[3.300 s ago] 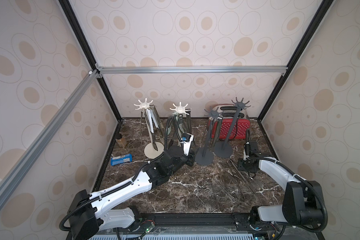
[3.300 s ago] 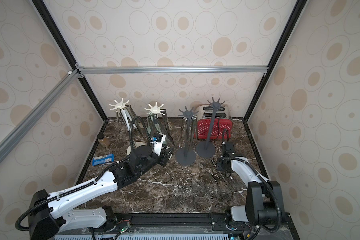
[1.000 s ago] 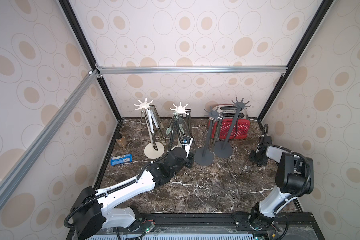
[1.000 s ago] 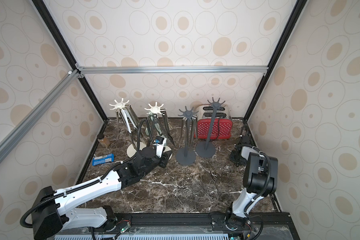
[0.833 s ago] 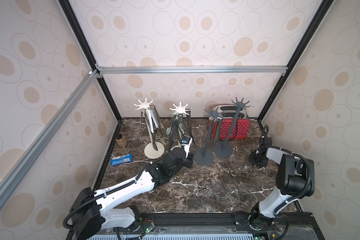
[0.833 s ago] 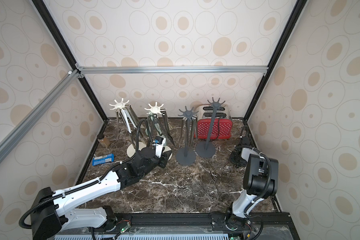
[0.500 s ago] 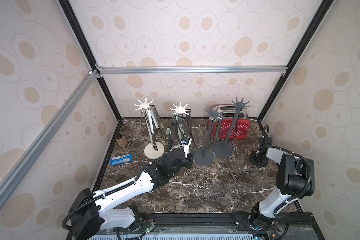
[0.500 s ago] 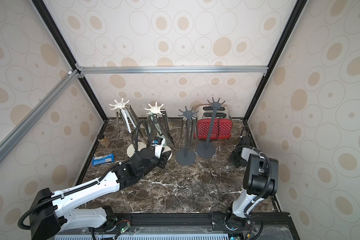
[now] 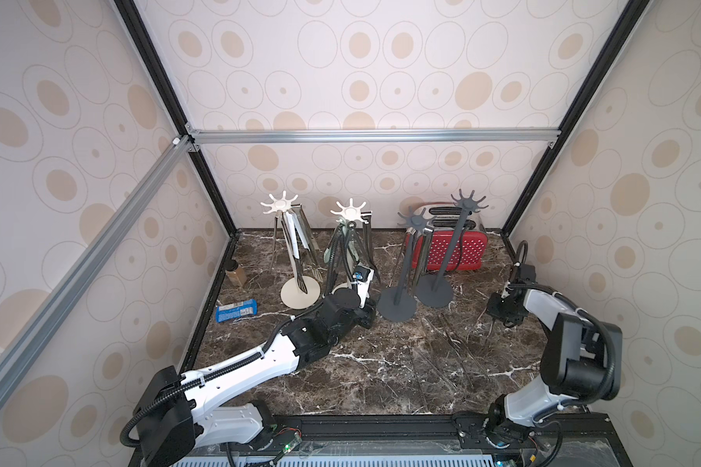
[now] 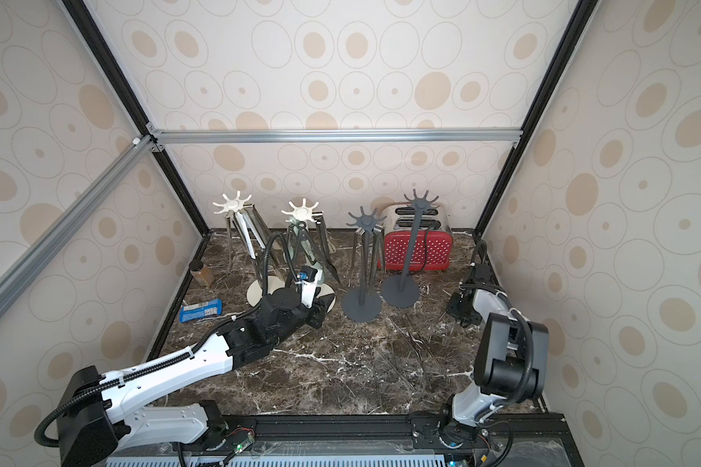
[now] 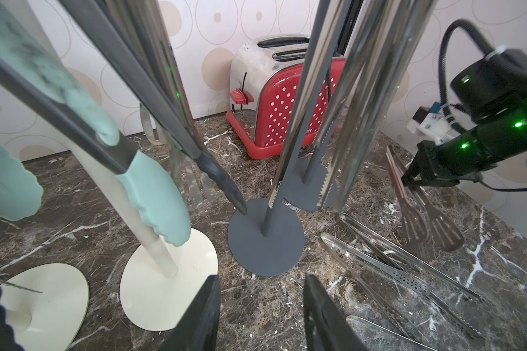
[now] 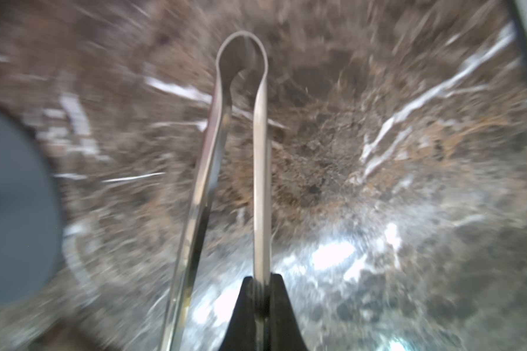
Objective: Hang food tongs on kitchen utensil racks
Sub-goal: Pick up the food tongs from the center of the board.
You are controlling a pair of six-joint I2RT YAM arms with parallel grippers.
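Four kitchen utensil racks stand at the back: two cream-white ones (image 9: 279, 207) (image 9: 349, 211) and two dark grey ones (image 9: 415, 221) (image 9: 467, 202). Food tongs hang from both white racks and the nearer grey one (image 11: 298, 100); some have pale green tips (image 11: 155, 197). Several steel tongs (image 9: 456, 349) lie loose on the marble. My right gripper (image 12: 261, 278) is shut on one arm of a steel pair (image 12: 260, 152) by the right wall; the left wrist view shows their slotted tips (image 11: 413, 226) on the table. My left gripper (image 11: 260, 291) stands open and empty, raised before the rack bases.
A red and silver toaster (image 9: 450, 250) stands behind the grey racks. A blue packet (image 9: 235, 310) and a brown jar (image 9: 235, 275) sit near the left wall. Rack bases (image 11: 265, 240) crowd the back, and the right wall is close to my right arm.
My right arm swung from the table's middle right to the right wall, and its jaws closed on the tongs' arm within the last second. The left gripper sank a little.
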